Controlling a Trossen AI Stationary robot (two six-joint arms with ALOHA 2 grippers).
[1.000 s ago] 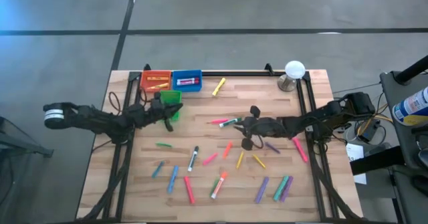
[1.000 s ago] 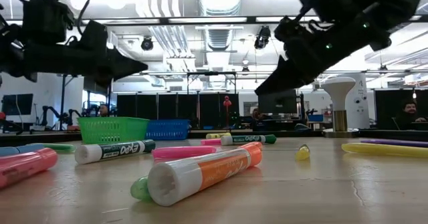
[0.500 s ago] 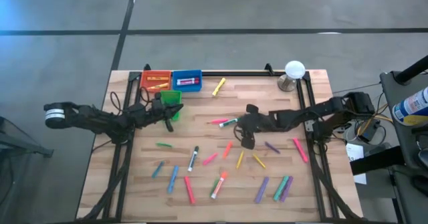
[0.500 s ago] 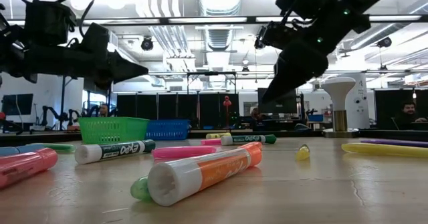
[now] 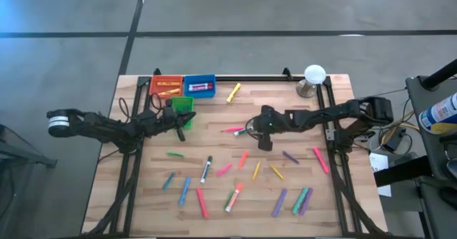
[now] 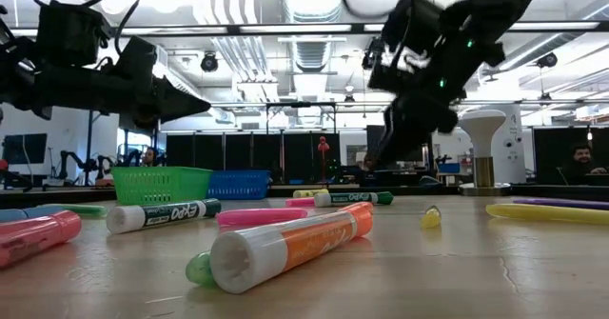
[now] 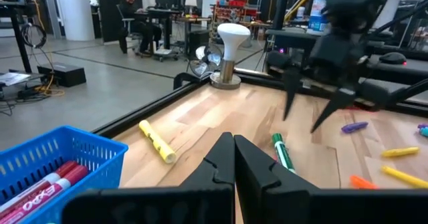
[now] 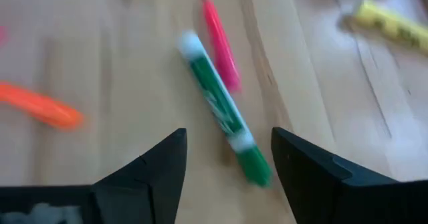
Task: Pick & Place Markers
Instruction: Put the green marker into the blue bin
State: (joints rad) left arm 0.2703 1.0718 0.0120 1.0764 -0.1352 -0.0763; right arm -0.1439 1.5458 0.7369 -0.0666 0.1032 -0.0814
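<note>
From above, a pale butcher-block bench (image 5: 300, 200) of glued wood strips is seen, edged by a black frame. Markers (image 5: 235, 175) are scattered over its near half as short thin sticks in pink, orange, yellow, green, blue and purple. Small slotted plastic bins stand in the far left corner: an orange bin (image 5: 166, 86), a blue bin (image 5: 199, 85) and a green bin (image 5: 183, 105). A white dome-topped post (image 5: 313, 78) stands at the far right. The right gripper (image 5: 256, 130) has dropped slightly and shifted a little toward the far side since a second ago, the arm stretched nearly straight across, and its fingers have spread wide around nothing. It hangs over a green marker (image 5: 244, 131) and a pink one beside it. The left gripper (image 5: 187, 120) is unmoved near the green bin.

At bench level, a glossy orange marker (image 6: 290, 249) with a white cap lies nearest. The right gripper (image 6: 373, 164) is tilted steeply downward, lower than before.

Through the left wrist camera, the left gripper's fingers (image 7: 221, 165) are pressed together, holding nothing. A yellow marker (image 7: 156, 140) lies beyond.

Through the right wrist camera, the two dark fingers (image 8: 150, 174) are set wide apart, with the white-tipped green marker (image 8: 224, 114) between them, untouched.
</note>
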